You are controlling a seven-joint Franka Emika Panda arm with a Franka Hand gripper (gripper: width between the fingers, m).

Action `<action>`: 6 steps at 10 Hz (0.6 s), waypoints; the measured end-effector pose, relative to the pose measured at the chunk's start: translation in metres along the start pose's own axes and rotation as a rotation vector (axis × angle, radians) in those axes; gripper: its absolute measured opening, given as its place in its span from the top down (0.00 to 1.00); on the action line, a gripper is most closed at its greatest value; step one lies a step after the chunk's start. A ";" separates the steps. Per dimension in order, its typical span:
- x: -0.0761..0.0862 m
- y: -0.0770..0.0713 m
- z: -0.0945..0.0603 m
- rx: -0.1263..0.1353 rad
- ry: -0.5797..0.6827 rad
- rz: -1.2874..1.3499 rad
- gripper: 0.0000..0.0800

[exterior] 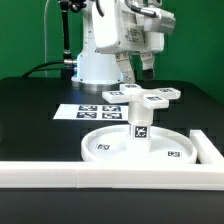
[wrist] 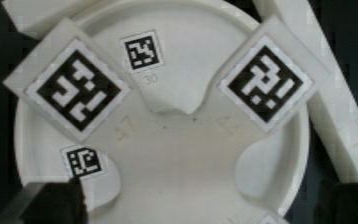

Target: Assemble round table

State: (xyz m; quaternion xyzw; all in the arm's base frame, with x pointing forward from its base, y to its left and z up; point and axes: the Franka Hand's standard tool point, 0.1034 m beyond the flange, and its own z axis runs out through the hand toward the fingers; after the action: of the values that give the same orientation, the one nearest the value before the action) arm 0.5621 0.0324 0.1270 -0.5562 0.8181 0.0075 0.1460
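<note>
I see the cross base (exterior: 152,96) atop the leg (exterior: 140,126), upright in the disc (exterior: 112,146); gripper (exterior: 138,68) grip unclear, fingers blurred.

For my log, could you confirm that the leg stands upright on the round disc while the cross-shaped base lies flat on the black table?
Not quite: the exterior view shows the cross-shaped base up at the top of the leg, not on the table. The leg does stand upright on the round disc.

black table (exterior: 30,110) carries round disc (exterior: 105,148), marker board (exterior: 95,111), border wall (exterior: 110,175).
</note>
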 end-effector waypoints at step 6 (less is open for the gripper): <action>-0.017 0.012 0.000 -0.133 -0.035 -0.717 0.19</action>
State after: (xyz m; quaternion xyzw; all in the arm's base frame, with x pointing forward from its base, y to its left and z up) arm 0.5568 0.0521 0.1293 -0.8156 0.5664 0.0185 0.1167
